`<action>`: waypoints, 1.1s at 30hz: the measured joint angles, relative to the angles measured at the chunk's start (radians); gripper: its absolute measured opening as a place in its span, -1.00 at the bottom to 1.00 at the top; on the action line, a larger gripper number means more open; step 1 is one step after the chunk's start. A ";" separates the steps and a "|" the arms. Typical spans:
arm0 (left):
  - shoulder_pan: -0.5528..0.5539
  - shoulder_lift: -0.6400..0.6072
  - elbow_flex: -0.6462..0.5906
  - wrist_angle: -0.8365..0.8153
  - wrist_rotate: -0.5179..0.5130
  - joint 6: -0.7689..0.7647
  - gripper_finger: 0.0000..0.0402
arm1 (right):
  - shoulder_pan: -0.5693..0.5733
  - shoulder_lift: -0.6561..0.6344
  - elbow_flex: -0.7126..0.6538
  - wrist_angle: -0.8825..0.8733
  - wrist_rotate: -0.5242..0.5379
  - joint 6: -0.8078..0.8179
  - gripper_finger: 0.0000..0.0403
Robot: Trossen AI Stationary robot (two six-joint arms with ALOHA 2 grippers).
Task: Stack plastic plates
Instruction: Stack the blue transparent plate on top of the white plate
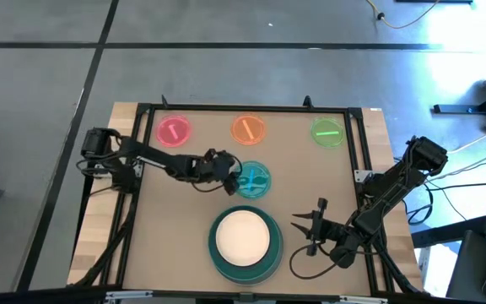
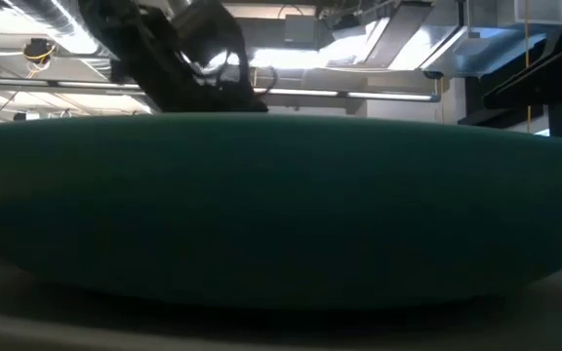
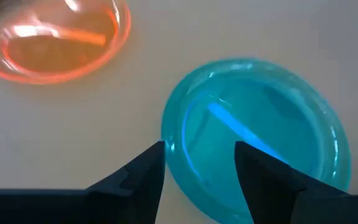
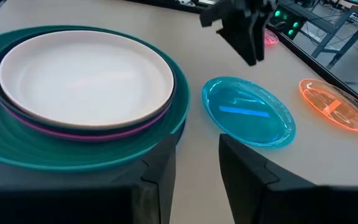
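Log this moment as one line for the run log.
stack: white plate on top, teal plate at bottom | blue plate: on table alone | left end effector: open at blue plate's edge | right end effector: open, waiting beside stack

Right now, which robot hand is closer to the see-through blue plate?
The left one. The left gripper hangs open right at the blue plate's edge, fingers above its rim. The right gripper waits open farther off, beside the plate stack.
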 joint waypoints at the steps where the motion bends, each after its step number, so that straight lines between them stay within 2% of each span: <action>1: 0.012 0.010 0.000 0.000 0.028 -0.008 -0.07 | 0.000 0.000 0.000 0.000 0.000 0.000 -0.44; 9: 0.070 0.079 0.000 0.009 0.087 -0.026 -0.07 | 0.000 0.000 0.000 0.000 0.000 0.000 -0.44; 19: 0.073 0.156 0.001 0.066 0.085 -0.011 -0.10 | 0.000 0.000 0.000 0.000 0.000 0.000 -0.44; 33: 0.070 0.159 0.001 0.078 0.083 0.030 -0.50 | 0.000 0.000 0.000 0.000 0.000 0.000 -0.44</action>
